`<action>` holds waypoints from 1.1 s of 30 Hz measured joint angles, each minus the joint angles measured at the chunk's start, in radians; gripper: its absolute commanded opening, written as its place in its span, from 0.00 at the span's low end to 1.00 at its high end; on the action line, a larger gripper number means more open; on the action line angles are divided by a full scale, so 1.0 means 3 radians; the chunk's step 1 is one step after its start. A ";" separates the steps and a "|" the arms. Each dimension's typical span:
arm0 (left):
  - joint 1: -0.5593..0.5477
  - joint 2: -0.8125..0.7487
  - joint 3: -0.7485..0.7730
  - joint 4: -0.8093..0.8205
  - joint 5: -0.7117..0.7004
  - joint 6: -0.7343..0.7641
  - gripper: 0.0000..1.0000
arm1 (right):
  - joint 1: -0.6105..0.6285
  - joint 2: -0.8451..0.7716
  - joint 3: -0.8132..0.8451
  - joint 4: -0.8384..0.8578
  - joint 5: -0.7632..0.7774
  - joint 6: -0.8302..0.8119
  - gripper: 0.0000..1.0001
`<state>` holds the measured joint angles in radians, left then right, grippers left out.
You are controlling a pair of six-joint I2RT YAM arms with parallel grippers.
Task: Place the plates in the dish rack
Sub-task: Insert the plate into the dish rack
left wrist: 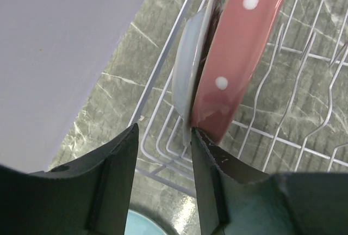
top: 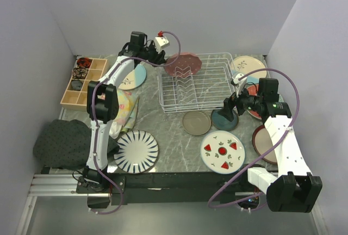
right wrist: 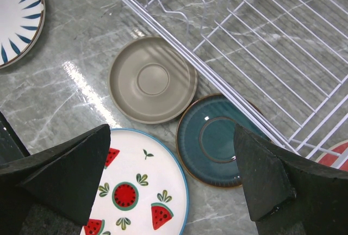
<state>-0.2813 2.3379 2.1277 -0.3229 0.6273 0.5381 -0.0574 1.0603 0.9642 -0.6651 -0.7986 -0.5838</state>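
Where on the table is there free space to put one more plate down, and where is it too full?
Bare marble lies between the striped plate, the watermelon plate and the near-left corner of the dish rack. A narrower strip runs between the rack and the floral cloth. Right of the rack, plates crowd together.

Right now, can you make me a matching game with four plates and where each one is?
Plates:
1. pink dotted plate
2. watermelon plate
3. striped plate
4. dark teal plate

Places:
A. next to the grey cloth
B. standing on its edge in the rack
C. under the right gripper
D. flat at the front, right of the striped plate

Pairs: 1-B, 2-D, 3-A, 4-C
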 measured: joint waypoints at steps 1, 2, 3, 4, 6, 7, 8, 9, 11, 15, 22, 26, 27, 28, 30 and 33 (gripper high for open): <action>-0.0003 0.0004 0.0011 -0.0003 0.0000 0.0001 0.43 | 0.0000 0.0000 -0.0001 0.0000 0.0000 0.0000 1.00; -0.0008 0.0010 0.0022 -0.0003 -0.0001 0.0001 0.41 | 0.0000 0.0000 -0.0001 0.0000 0.0000 0.0000 1.00; -0.0013 0.0013 0.0033 -0.0004 -0.0003 0.0001 0.39 | -0.0001 0.0000 -0.0001 0.0000 0.0000 0.0000 1.00; -0.0019 0.0024 0.0056 -0.0003 -0.0004 -0.0003 0.35 | -0.0003 0.0000 -0.0001 0.0000 -0.0001 0.0000 1.00; -0.0033 0.0047 0.0094 0.0006 -0.0003 -0.0008 0.32 | -0.0008 0.0000 -0.0001 0.0000 0.0000 0.0000 1.00; -0.0043 0.0057 0.0108 0.0008 -0.0005 -0.0004 0.30 | -0.0008 0.0000 -0.0001 0.0000 -0.0001 0.0000 1.00; -0.0052 0.0064 0.0112 0.0009 -0.0009 -0.0005 0.29 | -0.0008 0.0000 -0.0001 0.0000 -0.0001 0.0000 1.00; -0.0056 0.0072 0.0120 0.0010 -0.0009 -0.0006 0.29 | -0.0008 0.0000 -0.0001 0.0000 -0.0001 0.0000 1.00; -0.0069 0.0104 0.0163 0.0009 -0.0013 -0.0008 0.27 | -0.0009 0.0000 -0.0001 0.0000 -0.0001 0.0000 1.00; -0.0088 0.0164 0.0224 0.0019 -0.0017 -0.0020 0.22 | -0.0009 0.0000 -0.0001 0.0000 -0.0003 0.0000 1.00; -0.0131 0.0224 0.0318 0.0056 -0.0024 -0.0088 0.18 | -0.0022 0.0000 -0.0001 0.0000 -0.0010 0.0000 1.00; -0.0150 0.0225 0.0324 0.0099 -0.0024 -0.0139 0.17 | -0.0023 0.0000 -0.0001 0.0000 -0.0011 0.0000 1.00; -0.0151 0.0225 0.0327 0.0108 -0.0024 -0.0154 0.17 | -0.0023 0.0000 -0.0001 0.0000 -0.0011 0.0000 1.00; -0.0151 0.0225 0.0327 0.0112 -0.0023 -0.0170 0.18 | -0.0023 0.0000 0.0000 0.0000 -0.0011 0.0000 1.00; -0.0151 0.0226 0.0327 0.0127 -0.0019 -0.0201 0.18 | -0.0023 0.0000 -0.0001 0.0000 -0.0011 0.0000 1.00; -0.0153 0.0228 0.0336 0.0169 0.0001 -0.0264 0.18 | -0.0023 0.0000 -0.0001 0.0000 -0.0011 0.0000 1.00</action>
<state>-0.3271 2.4062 2.2284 -0.2722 0.6277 0.4587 -0.0643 1.0603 0.9638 -0.6651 -0.8021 -0.5838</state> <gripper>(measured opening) 0.177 0.998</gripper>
